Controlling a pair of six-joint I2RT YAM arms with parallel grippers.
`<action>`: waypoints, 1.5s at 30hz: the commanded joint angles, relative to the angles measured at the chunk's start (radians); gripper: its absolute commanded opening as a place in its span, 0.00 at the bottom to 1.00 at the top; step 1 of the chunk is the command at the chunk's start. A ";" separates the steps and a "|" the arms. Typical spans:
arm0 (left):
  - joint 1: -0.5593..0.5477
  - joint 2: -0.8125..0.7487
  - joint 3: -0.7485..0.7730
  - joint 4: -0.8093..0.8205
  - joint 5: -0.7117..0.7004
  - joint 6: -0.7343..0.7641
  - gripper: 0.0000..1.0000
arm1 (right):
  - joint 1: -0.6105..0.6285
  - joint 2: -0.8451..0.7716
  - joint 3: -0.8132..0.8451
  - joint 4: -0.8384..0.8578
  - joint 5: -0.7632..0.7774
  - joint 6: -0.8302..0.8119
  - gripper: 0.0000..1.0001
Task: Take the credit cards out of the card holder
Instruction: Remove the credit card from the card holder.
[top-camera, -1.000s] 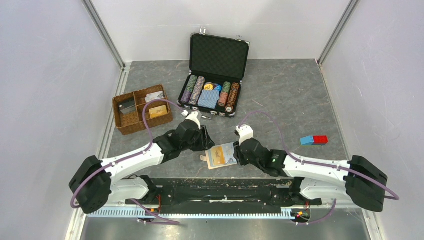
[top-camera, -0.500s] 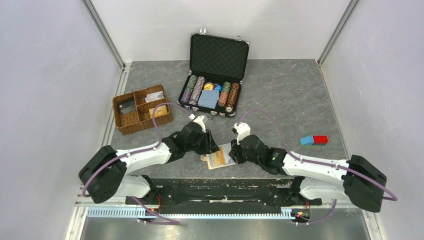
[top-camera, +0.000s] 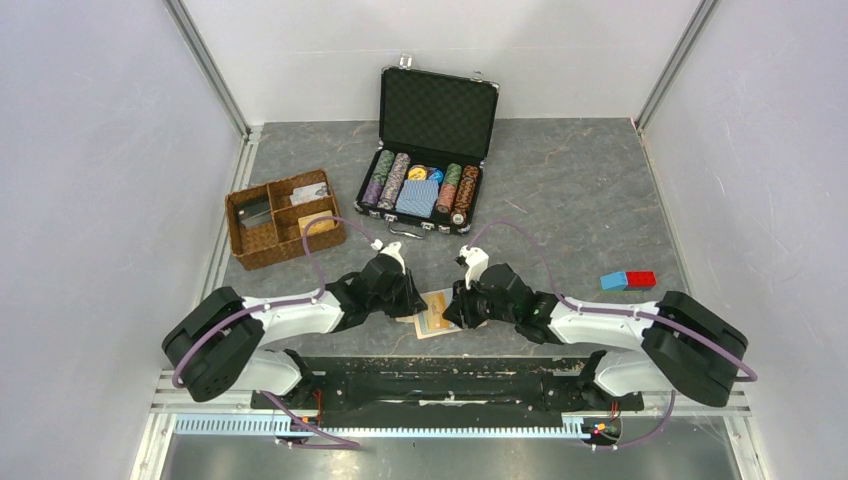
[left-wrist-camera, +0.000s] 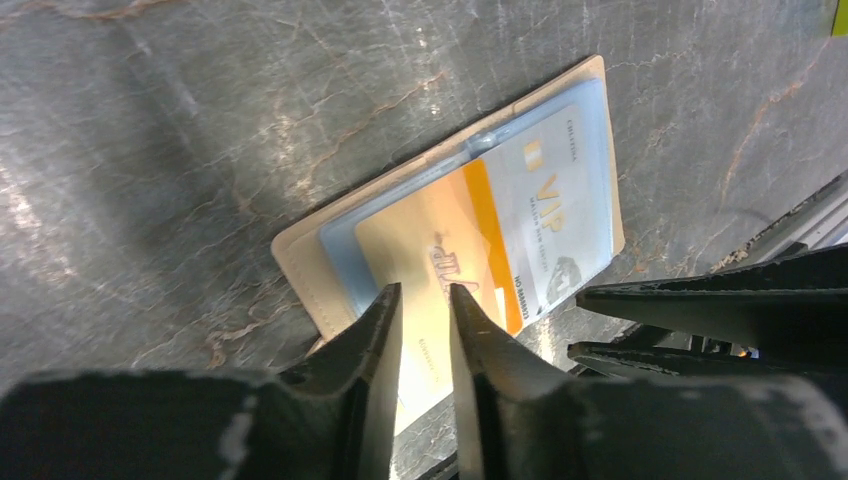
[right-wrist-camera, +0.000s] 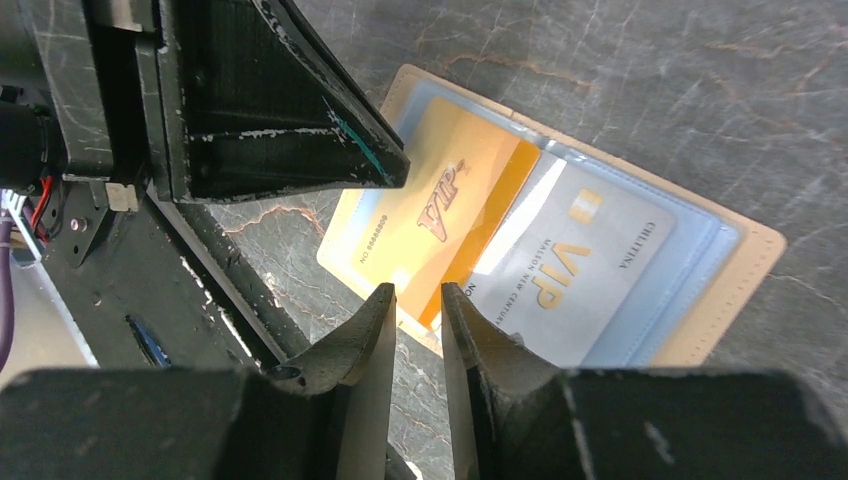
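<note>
Bright even light, glare on credit cards, soft shadows

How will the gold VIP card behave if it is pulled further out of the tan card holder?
The gold card looks thin, flat and glossy, so it is probably light, slightly springy and slippery to pinch. It sticks partly out of the card holder, so it should slide out easily. The card holder looks light too and may drag along.

walls: plain white; tabletop: grey marbled; corner rails: aluminium
</note>
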 joint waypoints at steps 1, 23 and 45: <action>0.004 -0.027 -0.047 0.002 -0.048 -0.032 0.21 | -0.010 0.061 -0.003 0.112 -0.051 0.029 0.27; 0.004 0.027 -0.086 0.026 -0.010 -0.048 0.02 | -0.057 0.168 -0.054 0.191 -0.083 0.115 0.36; 0.004 0.025 -0.127 0.080 0.038 -0.091 0.02 | -0.154 0.270 -0.147 0.479 -0.257 0.355 0.35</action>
